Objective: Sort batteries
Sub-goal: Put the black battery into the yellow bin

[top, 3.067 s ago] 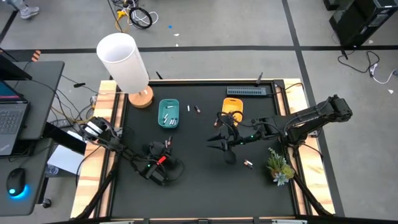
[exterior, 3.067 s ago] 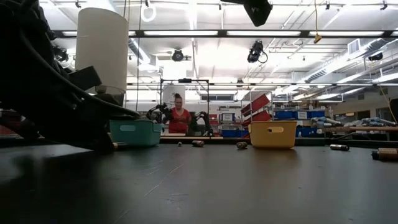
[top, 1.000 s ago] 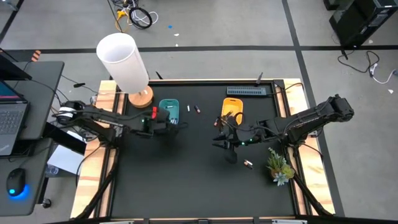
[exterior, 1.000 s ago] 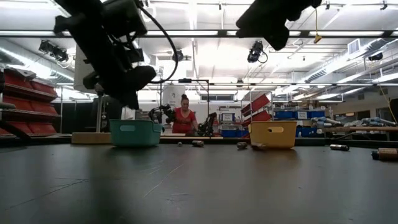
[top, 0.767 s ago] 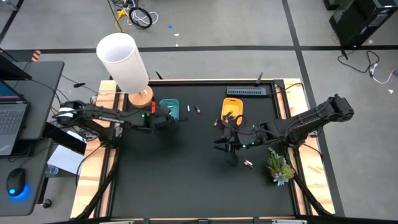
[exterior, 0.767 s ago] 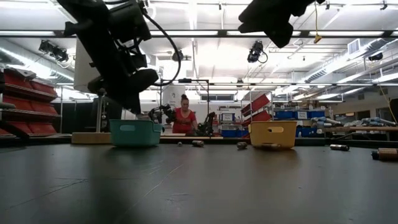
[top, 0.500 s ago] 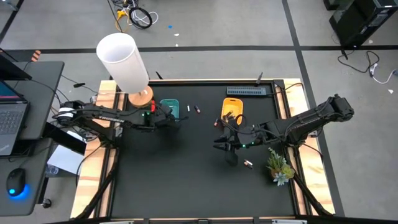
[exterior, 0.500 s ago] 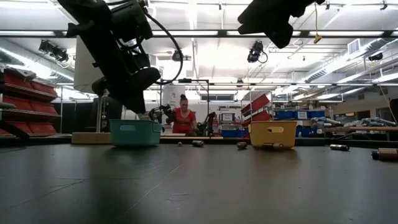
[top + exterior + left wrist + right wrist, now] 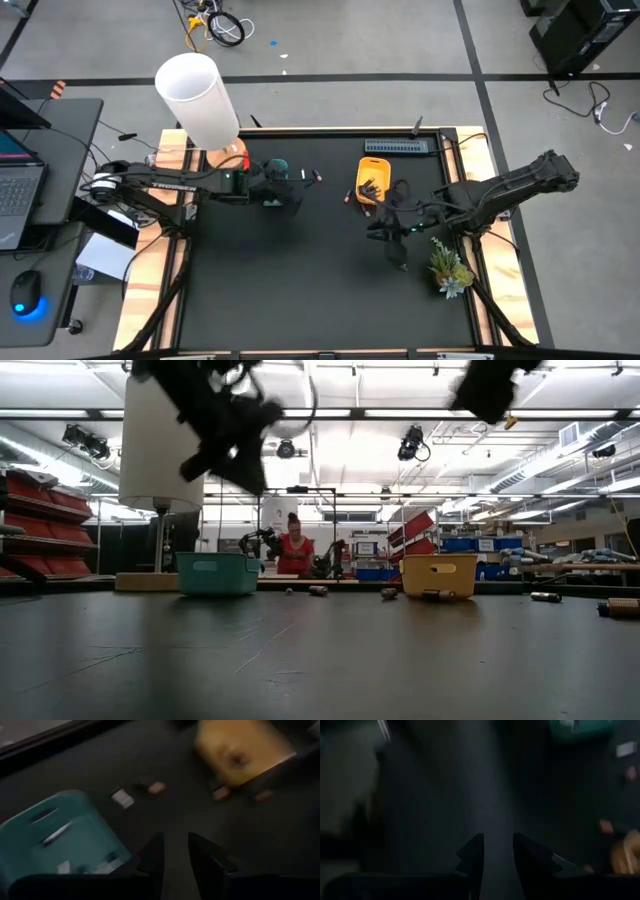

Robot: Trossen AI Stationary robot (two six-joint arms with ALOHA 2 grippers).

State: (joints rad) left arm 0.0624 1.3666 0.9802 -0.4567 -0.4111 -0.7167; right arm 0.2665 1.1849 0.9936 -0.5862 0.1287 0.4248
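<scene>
The teal tray [image 9: 276, 167] holds several whitish batteries [image 9: 56, 833] and is partly covered by my left gripper [image 9: 288, 193], which hovers open above its right end [image 9: 175, 838]. One whitish battery [image 9: 121, 798] and one copper-ended battery [image 9: 156, 787] lie on the mat between the teal tray and the yellow tray [image 9: 373, 178]. More batteries [image 9: 220, 793] lie beside the yellow tray. My right gripper [image 9: 380, 226] hangs open above the mat right of centre [image 9: 498, 840]. In the low view both grippers are raised, left [image 9: 228, 422] and right [image 9: 490, 385].
A white lamp [image 9: 198, 100] stands at the far left corner, a small plant [image 9: 448, 268] at the right edge, and a grey strip [image 9: 396, 147] along the far edge. Loose batteries [image 9: 545, 597] lie on the right. A person [image 9: 292, 550] stands far behind the table.
My left gripper has moved toward the table's right, from beside the teal tray to over its right end, and has risen. My right gripper has shifted toward the table's right edge and risen higher in the low view.
</scene>
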